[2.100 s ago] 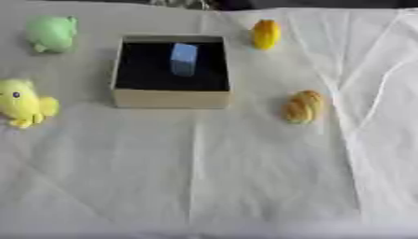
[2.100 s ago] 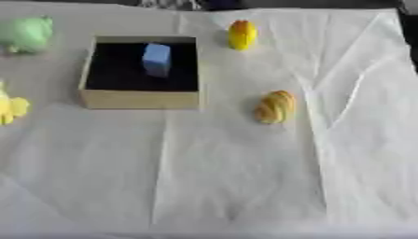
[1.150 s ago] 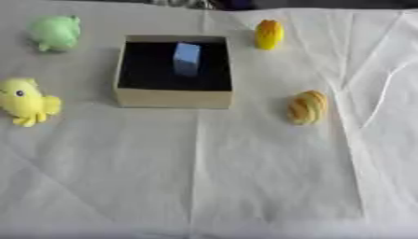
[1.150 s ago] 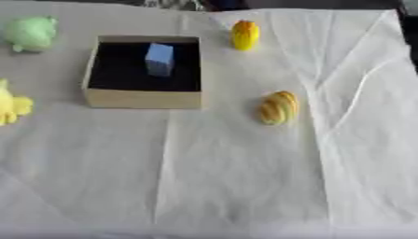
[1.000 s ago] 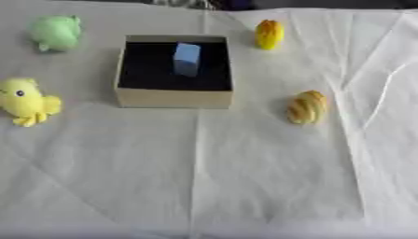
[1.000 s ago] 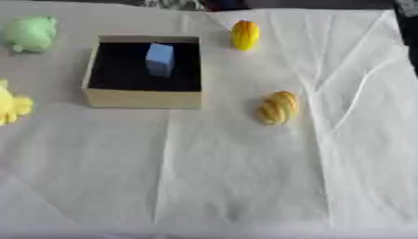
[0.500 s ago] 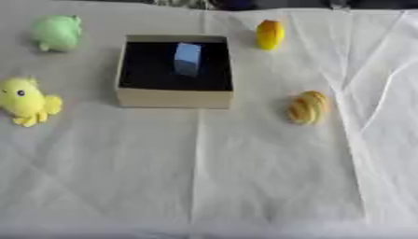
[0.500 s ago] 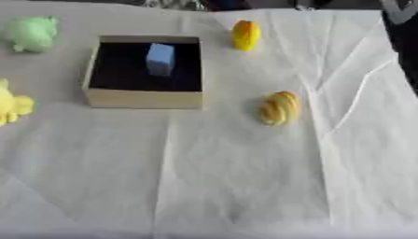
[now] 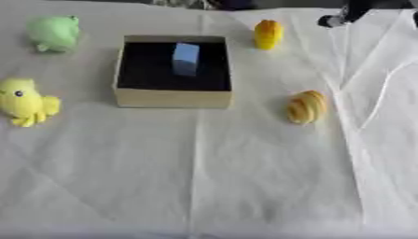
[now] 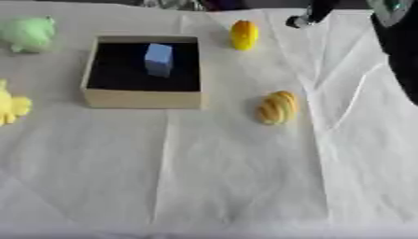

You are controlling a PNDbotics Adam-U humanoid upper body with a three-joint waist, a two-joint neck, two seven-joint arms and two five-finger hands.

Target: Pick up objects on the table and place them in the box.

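A tan box (image 9: 173,97) with a black inside stands at the upper middle, and a light blue block (image 9: 185,58) stands in it. On the white cloth lie a green toy (image 9: 54,32) at the far left, a yellow duck (image 9: 24,101) left of the box, a yellow-orange toy (image 9: 267,33) right of the box's far corner, and a striped bread-like piece (image 9: 306,106) to the box's right. My right hand (image 10: 314,11) reaches in at the top right, dark and only partly shown, just right of the yellow-orange toy and apart from it. My left hand is out of sight.
My black right arm (image 10: 400,44) runs down the right edge in the right eye view. The white cloth (image 9: 204,177) has creases and covers the whole table top in view.
My right arm and hand have come into view at the top right, toward the yellow-orange toy. The toys, box and block have not moved.
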